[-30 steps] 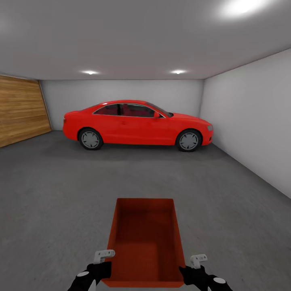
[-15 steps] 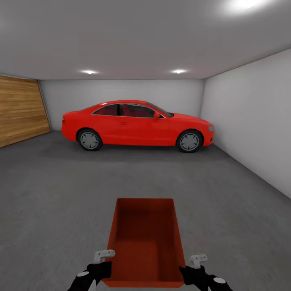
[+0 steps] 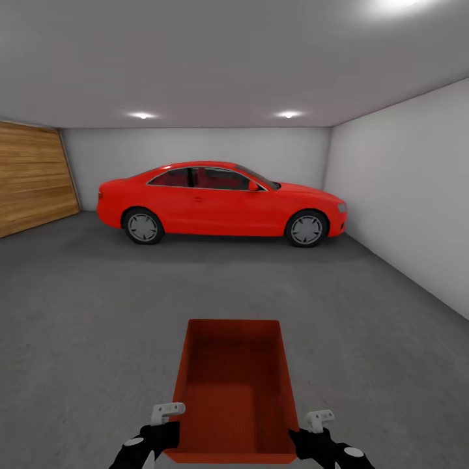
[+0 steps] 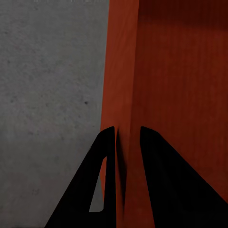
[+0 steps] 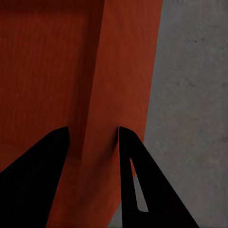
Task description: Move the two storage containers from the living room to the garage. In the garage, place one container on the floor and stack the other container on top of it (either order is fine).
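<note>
Location: the garage, with grey walls, a wooden door point(image 3: 32, 176) at the left and a red car point(image 3: 221, 200) parked broadside across the far end.

Item carried: one orange-red container point(image 3: 234, 391), open top up and seen empty, held low in front of the robot, above the concrete floor point(image 3: 98, 312). Whether its base touches the floor cannot be told from the head view.

Second container: not accounted for in these views.

Long axis: the container runs lengthwise away from the robot, towards the car, its short near end between the two arms.

Left gripper point(image 4: 127, 135): clamped on the container's left side wall, one finger inside and one outside, at the near end. Floor shows beyond the outer finger.

Right gripper point(image 5: 92, 135): grasping the right side wall in the same way, one finger either side of the wall, at the near end.

Key relation: the container sits directly between both grippers, each holding its own wall, so neither arm is nearer; the load hangs forward of the grip points.

Stage, as judged: transport to the garage looks complete for this container; setting it down is not yet done.

Next move, as judged: lower it level onto the open floor ahead, well short of the car, then release both walls together.

Risk, as judged: the far end may dip first, since both grips are at the near end.
</note>
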You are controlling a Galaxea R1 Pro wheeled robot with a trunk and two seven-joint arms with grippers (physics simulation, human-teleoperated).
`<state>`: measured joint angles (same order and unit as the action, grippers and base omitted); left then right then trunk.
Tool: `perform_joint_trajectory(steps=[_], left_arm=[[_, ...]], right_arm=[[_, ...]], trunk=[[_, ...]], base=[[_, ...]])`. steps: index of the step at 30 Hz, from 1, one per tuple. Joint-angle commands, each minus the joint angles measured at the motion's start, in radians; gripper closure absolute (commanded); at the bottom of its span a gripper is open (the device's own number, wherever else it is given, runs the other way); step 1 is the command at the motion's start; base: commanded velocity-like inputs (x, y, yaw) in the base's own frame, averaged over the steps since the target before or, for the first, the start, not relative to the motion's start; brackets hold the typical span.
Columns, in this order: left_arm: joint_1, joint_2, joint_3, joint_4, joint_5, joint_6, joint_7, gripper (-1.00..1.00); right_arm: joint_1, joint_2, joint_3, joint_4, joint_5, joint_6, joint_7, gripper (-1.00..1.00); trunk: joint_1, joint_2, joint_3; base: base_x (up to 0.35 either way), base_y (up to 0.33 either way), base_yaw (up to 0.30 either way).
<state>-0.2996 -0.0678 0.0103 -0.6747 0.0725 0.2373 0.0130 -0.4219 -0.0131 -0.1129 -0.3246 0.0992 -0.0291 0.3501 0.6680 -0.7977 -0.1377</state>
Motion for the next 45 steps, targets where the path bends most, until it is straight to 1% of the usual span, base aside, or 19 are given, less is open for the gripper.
perform_joint_trajectory(steps=[1,45], left_arm=[[-0.001,-0.012,0.005,-0.005,0.009,-0.013,0.003,1.0],[-0.001,-0.01,0.004,-0.005,0.007,-0.013,0.002,1.0]], right_arm=[[0.0,0.015,-0.001,0.004,0.02,-0.003,0.01,1.0],[0.0,0.015,-0.001,0.003,0.022,-0.003,0.006,1.0]], trunk=[[0.001,-0.001,-0.002],[0.001,-0.001,-0.002]], base=[[0.167,0.0,0.0],[0.183,0.0,0.0]])
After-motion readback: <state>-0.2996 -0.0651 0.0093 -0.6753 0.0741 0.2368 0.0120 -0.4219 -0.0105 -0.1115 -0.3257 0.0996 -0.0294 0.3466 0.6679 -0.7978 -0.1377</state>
